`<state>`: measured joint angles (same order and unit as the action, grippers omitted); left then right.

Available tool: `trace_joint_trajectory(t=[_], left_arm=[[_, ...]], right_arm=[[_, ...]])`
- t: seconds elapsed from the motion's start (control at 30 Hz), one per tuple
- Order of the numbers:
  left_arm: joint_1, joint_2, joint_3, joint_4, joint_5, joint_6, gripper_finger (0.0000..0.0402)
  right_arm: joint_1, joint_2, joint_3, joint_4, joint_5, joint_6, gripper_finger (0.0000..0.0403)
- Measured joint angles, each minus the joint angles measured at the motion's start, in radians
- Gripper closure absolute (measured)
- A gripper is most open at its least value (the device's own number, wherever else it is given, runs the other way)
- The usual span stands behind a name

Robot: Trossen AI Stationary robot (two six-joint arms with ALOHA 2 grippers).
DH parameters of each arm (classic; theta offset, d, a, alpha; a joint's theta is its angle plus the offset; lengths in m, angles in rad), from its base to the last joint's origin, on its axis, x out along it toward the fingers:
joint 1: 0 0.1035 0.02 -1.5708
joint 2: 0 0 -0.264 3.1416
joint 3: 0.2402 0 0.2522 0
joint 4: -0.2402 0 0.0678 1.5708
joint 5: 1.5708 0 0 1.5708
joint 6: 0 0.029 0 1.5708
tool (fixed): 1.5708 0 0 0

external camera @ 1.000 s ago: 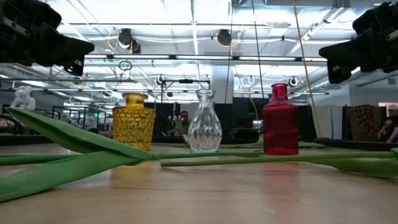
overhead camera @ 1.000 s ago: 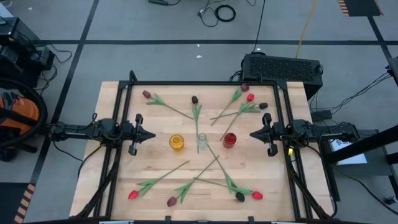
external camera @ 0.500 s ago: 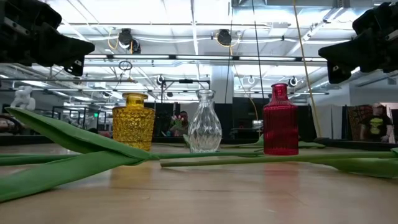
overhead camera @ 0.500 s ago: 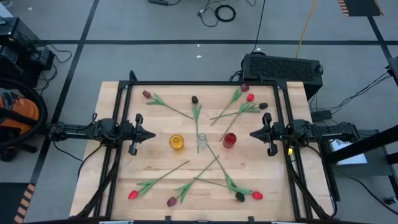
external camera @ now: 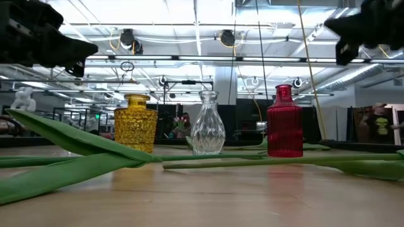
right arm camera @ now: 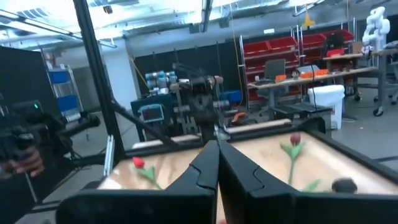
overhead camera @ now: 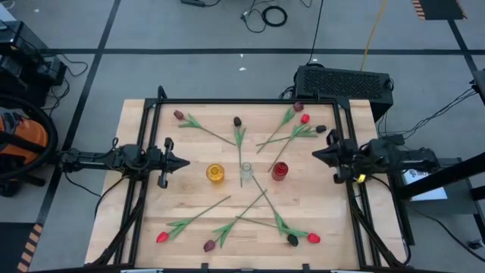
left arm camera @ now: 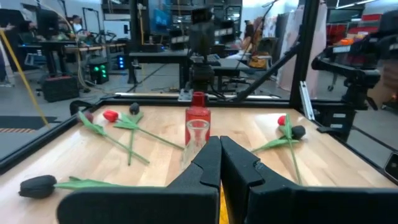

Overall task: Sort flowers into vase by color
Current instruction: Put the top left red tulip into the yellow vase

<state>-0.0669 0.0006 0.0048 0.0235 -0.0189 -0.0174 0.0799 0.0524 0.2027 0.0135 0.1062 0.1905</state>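
Observation:
Three small vases stand upright in a row at the table's middle: yellow (overhead camera: 216,173), clear (overhead camera: 246,173) and red (overhead camera: 280,171). Tulips with green stems lie flat in two groups. The far group has a maroon head (overhead camera: 179,115), a dark one (overhead camera: 237,120) and a red one (overhead camera: 305,118). The near group includes a red head (overhead camera: 161,237) and a dark one (overhead camera: 292,240). My left gripper (overhead camera: 184,163) is shut and level, left of the yellow vase. My right gripper (overhead camera: 316,155) is shut, raised, right of the red vase. Both hold nothing.
Black frame rails (overhead camera: 242,101) run along the table's far edge and both sides. Long green leaves (external camera: 69,142) lie across the near part of the table in the low view. A black box (overhead camera: 345,82) stands behind the far right corner.
My right gripper has risen, tipped its fingers slightly upward and drawn a little back toward the table's right edge, staying shut. The vases and flowers lie as before.

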Motion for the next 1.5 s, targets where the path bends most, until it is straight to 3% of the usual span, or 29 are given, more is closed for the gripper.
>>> trace_joint_trajectory(t=[0.47,0.67,0.93,1.23,1.5], left_arm=[[0.0,0.0,0.0,0.165,-0.082,0.003,0.0398],[0.0,0.0,0.0,0.177,-0.095,0.0,0.0398],[0.0,0.0,0.004,0.177,-0.106,-0.004,0.0398],[0.0,0.004,0.013,0.143,-0.199,-0.056,0.0398],[0.0,0.129,0.212,0.006,-0.234,-0.107,0.0398]], right_arm=[[0.001,0.538,0.843,-0.334,0.053,-0.092,0.0403],[0.001,0.762,1.035,-0.389,0.055,-0.144,0.0403],[0.001,0.925,0.961,-0.433,0.05,-0.174,0.0403],[0.027,0.938,0.676,-0.201,0.049,-0.058,0.0403],[0.06,0.932,0.501,-0.074,0.048,-0.038,0.0403]])
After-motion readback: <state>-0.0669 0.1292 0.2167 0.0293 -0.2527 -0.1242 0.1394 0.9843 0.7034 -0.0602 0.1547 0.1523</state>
